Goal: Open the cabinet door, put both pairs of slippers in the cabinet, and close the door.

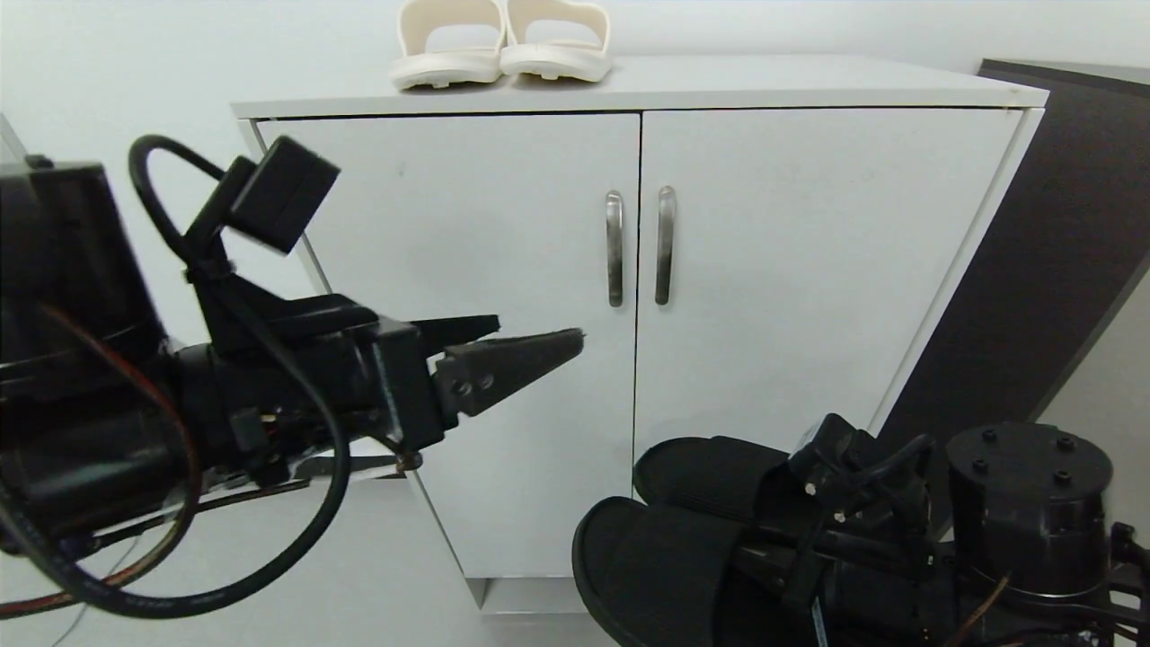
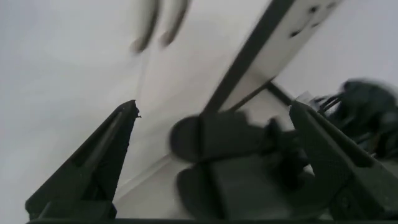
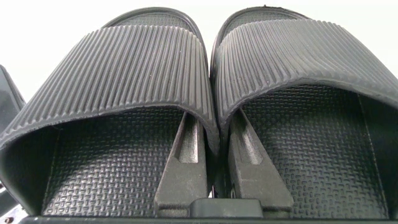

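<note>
Cream slippers [image 1: 501, 45] cropped; R pincer [image 3: 217, 177] tips inside black slippers [image 3: 149, 68].

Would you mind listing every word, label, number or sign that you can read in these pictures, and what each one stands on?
There is no readable text.
The white cabinet and its two metal handles bear no lettering or label.
The white slippers on top of the cabinet show no mark.
The black slippers held by the right gripper show only ribbing and a moulded grid, with no print.
</note>
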Robot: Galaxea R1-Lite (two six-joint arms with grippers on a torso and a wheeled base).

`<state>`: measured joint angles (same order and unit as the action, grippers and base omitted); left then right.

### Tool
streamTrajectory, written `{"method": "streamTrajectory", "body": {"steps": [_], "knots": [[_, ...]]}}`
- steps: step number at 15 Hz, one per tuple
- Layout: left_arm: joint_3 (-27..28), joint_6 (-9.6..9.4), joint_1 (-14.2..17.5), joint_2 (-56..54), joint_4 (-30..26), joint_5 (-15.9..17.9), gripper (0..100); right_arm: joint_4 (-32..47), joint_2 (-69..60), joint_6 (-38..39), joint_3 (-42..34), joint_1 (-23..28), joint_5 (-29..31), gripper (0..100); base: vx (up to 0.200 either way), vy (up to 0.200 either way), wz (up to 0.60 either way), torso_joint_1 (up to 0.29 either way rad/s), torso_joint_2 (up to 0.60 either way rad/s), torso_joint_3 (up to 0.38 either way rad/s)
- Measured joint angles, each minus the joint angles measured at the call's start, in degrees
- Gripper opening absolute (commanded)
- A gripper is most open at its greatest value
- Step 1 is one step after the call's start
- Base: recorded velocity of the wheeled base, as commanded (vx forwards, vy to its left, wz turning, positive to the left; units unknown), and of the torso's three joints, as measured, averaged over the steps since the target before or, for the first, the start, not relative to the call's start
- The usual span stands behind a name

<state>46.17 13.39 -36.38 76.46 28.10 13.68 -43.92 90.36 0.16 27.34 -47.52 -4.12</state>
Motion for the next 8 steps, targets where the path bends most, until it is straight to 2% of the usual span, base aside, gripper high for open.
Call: {"method": "streamTrajectory", "body": {"steps": [1,3,5,6,7,8], "knots": [[2.4,1.44,-2.3,1.8,1.5,-0.2,100,0.0,0.0,0.0,-0.1,0.0,0.0,0,0.000,0.000,0.00,0.000,0.00,0.000],[6.3,2.24,-5.1,4.8,3.1,0.2,100,0.0,0.0,0.0,-0.1,0.2,0.0,0,0.000,0.000,0.00,0.000,0.00,0.000],[10.6,3.47,-6.1,8.0,3.6,3.6,100,0.0,0.1,0.0,-0.1,0.5,0.0,0,0.000,0.000,0.00,0.000,0.00,0.000],[12.8,5.24,-6.4,9.7,3.7,5.4,100,0.0,0.2,0.0,-0.1,0.6,0.0,0,0.000,0.000,0.00,0.000,0.00,0.000],[16.8,10.14,-6.5,12.4,3.8,6.8,100,0.0,0.5,0.0,-0.1,0.7,0.0,0,0.000,0.000,0.00,0.000,0.00,0.000],[18.6,10.78,-6.6,14.0,3.7,6.9,100,-0.1,0.5,0.0,-0.1,0.8,0.0,0,0.000,0.000,0.00,0.000,0.00,0.000]]}}
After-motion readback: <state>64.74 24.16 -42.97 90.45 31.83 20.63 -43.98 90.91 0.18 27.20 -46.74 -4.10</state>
